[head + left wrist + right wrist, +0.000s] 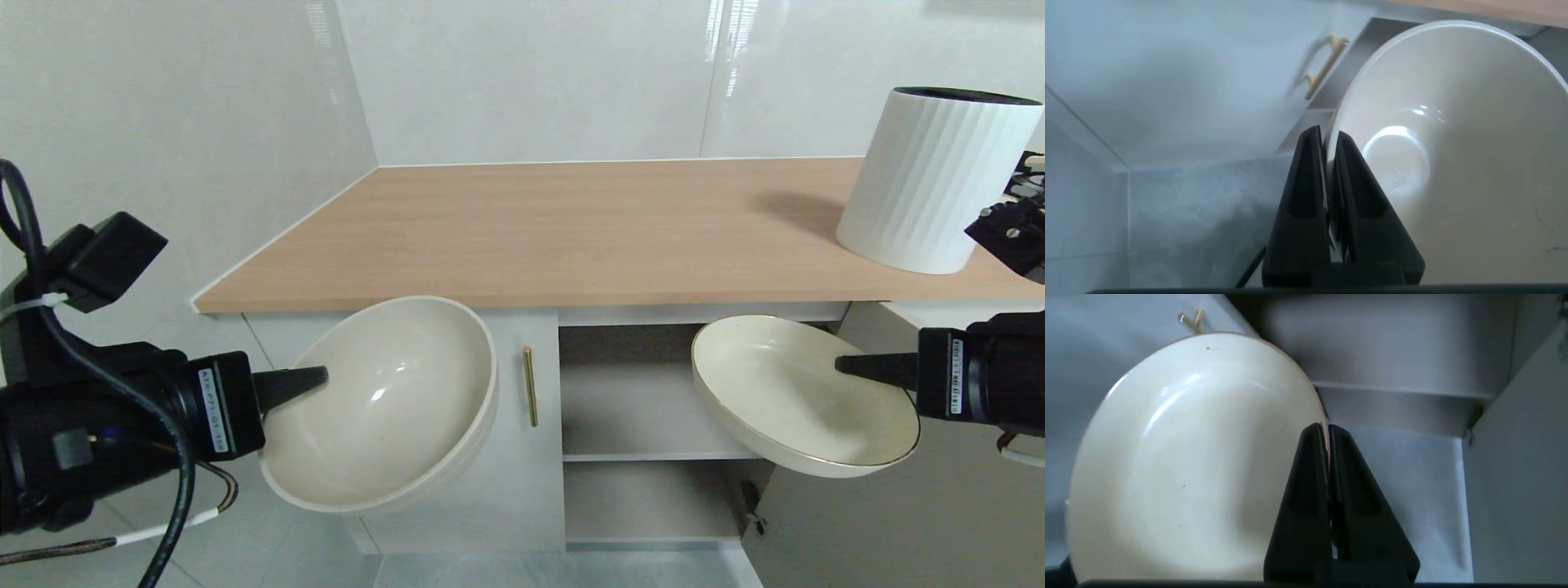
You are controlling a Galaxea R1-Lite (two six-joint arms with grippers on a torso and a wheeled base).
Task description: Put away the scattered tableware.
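Two held | deep cream bowl (384, 408): left gripper (320, 377) | gold-edged plate (784, 392): right gripper (842, 365)

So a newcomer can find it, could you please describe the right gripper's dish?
Below the wooden countertop, the cabinet stands open on the robot's right. Before that opening the right gripper holds a cream plate by its rim. Unlike the deep bowl in the left gripper, it is shallow with a thin gold edge.

Arms (98, 425) matte black. Tapered black fingers (294, 382). White printed labels (214, 408) on wrists. Black cable (184, 482), white zip tie (33, 304), left side.
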